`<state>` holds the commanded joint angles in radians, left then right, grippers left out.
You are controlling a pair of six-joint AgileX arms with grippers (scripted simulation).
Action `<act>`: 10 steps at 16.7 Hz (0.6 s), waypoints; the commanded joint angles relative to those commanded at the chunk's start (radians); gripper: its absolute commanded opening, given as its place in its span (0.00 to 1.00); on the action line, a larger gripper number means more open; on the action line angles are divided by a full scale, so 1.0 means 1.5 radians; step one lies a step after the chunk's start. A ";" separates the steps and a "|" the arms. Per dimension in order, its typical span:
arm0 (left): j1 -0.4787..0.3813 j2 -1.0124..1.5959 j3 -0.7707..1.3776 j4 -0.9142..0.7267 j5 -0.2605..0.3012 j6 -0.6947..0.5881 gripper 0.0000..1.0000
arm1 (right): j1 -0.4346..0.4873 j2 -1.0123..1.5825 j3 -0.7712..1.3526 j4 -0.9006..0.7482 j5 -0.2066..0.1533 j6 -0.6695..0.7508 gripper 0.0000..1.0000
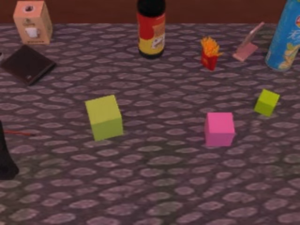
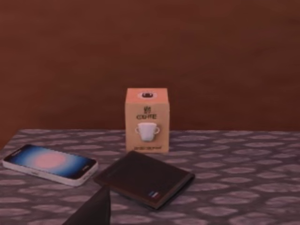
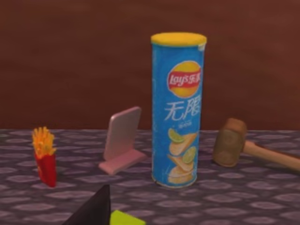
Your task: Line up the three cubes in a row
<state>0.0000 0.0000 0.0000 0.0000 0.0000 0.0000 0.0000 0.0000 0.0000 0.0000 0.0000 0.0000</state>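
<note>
Three cubes sit apart on the patterned table. The large yellow-green cube (image 1: 104,117) is left of centre. To the right is the pink cube (image 1: 219,129). The small yellow-green cube (image 1: 266,102) lies farther right and a little farther back; a corner of it (image 3: 127,219) shows in the right wrist view beside a dark part of my right gripper (image 3: 91,211). My left arm (image 1: 5,161) rests at the table's left edge, away from every cube, with a dark part of its gripper (image 2: 91,212) showing in its wrist view. The right arm is outside the top view.
Along the back stand a peach coffee box (image 1: 33,21), a dark wallet (image 1: 27,63), a sauce bottle (image 1: 151,28), a red fries packet (image 1: 210,51), a pink phone stand (image 1: 248,44) and a blue chips can (image 1: 286,35). A phone (image 2: 49,164) and a wooden mallet (image 3: 234,143) lie nearby.
</note>
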 joint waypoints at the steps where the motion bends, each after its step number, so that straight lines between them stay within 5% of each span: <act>1: 0.000 0.000 0.000 0.000 0.000 0.000 1.00 | 0.000 0.000 0.000 0.000 0.000 0.000 1.00; 10: 0.000 0.000 0.000 0.000 0.000 0.000 1.00 | 0.016 0.248 0.238 -0.150 0.000 -0.108 1.00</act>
<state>0.0000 0.0000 0.0000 0.0000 0.0000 0.0000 0.0238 0.3727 0.3566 -0.2252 -0.0003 -0.1624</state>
